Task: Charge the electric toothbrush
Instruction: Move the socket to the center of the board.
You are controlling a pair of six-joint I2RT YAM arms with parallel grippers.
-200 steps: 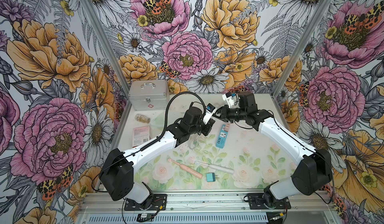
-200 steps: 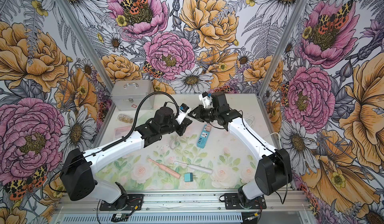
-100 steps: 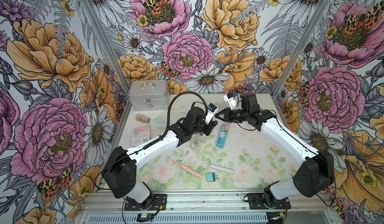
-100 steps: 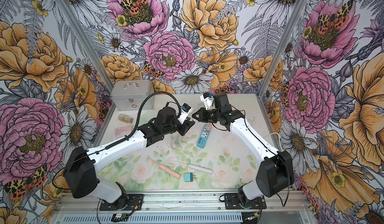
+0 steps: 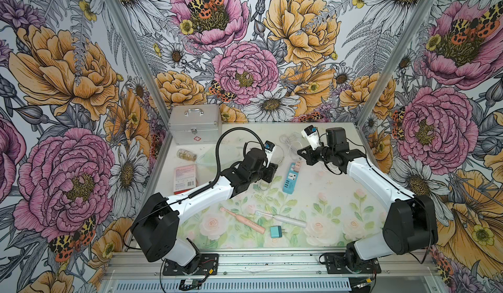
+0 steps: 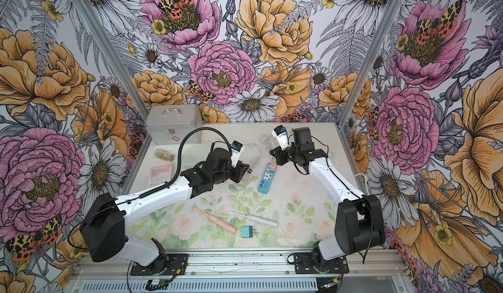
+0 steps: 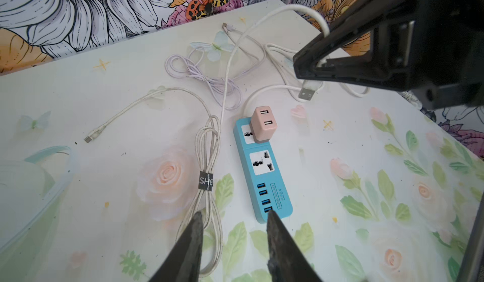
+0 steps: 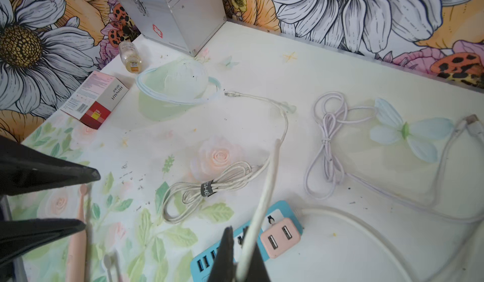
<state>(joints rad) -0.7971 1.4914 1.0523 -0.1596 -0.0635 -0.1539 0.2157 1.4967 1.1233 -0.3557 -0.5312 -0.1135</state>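
left end effector (image 7: 233,214) newly half-open, empty

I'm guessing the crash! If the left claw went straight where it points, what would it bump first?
Probably the USB end of the blue power strip, just ahead of the open left claw. The bundled white cable lies beside that line. Height is unclear, so bare table between them could come first.

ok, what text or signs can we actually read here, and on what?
"S204": blue power strip.
"SHE", cut off: black strap on the coiled cable.
"HYNAUT": side of the box.
Red cross sign: silver case.
Too blurred: box small print, bottle label, line beside "S204".
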